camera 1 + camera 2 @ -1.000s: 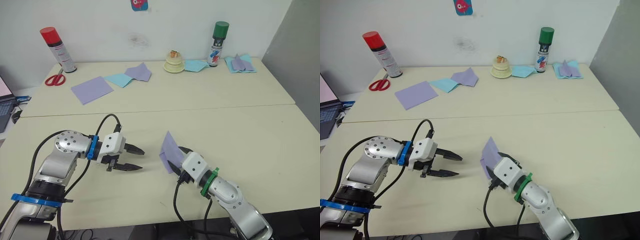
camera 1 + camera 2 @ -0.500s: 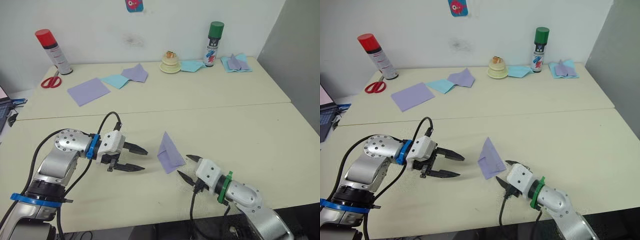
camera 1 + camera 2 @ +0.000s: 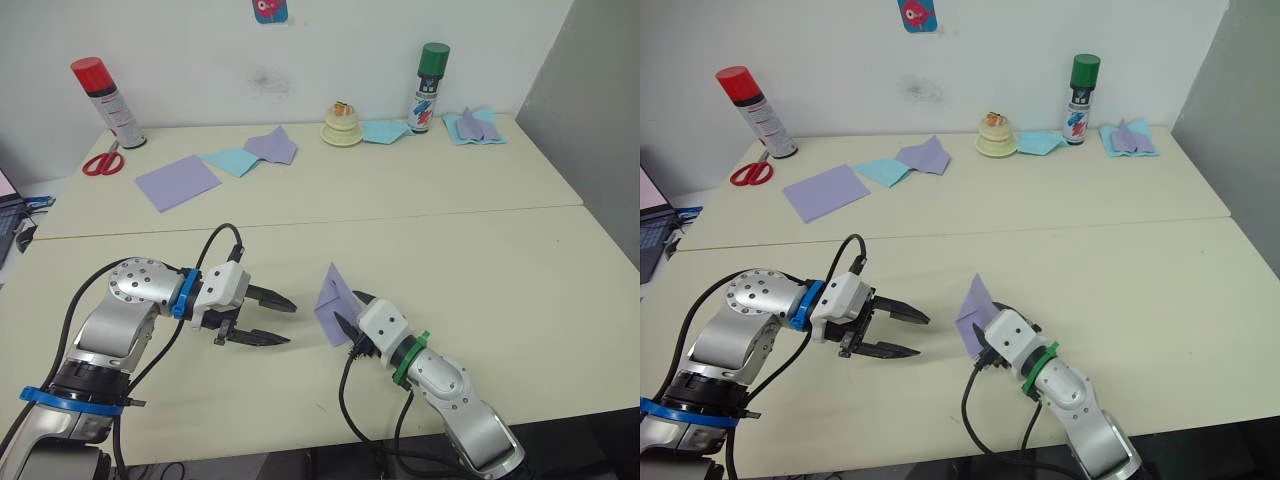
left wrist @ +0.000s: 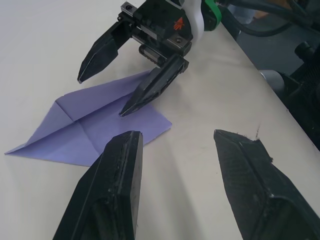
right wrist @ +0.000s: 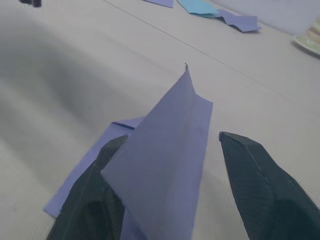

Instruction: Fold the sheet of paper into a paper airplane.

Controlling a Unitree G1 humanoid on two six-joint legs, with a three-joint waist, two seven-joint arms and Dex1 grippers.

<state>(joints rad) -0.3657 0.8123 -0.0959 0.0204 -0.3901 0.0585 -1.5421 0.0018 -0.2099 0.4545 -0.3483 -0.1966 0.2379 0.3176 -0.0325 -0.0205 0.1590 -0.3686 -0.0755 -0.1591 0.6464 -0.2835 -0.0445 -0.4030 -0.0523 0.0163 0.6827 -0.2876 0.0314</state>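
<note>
Lavender sheet of paper [image 3: 335, 298] on table [image 3: 500, 260] | right pincer [image 4: 120, 85] spread astride | left pincer [image 3: 270, 320] spread

Bare table [image 3: 500, 270] surrounds the sheet of paper [image 3: 335, 295]; right gripper [image 3: 349, 315] crowds its near edge

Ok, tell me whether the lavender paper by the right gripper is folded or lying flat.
Folded. The sheet of paper is pointed with crease lines, and one flap stands up between the open right gripper fingers.

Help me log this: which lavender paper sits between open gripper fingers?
The pointed, creased sheet of paper on the table's front half, straddled by the right gripper; the other lavender pieces lie far back.
</note>
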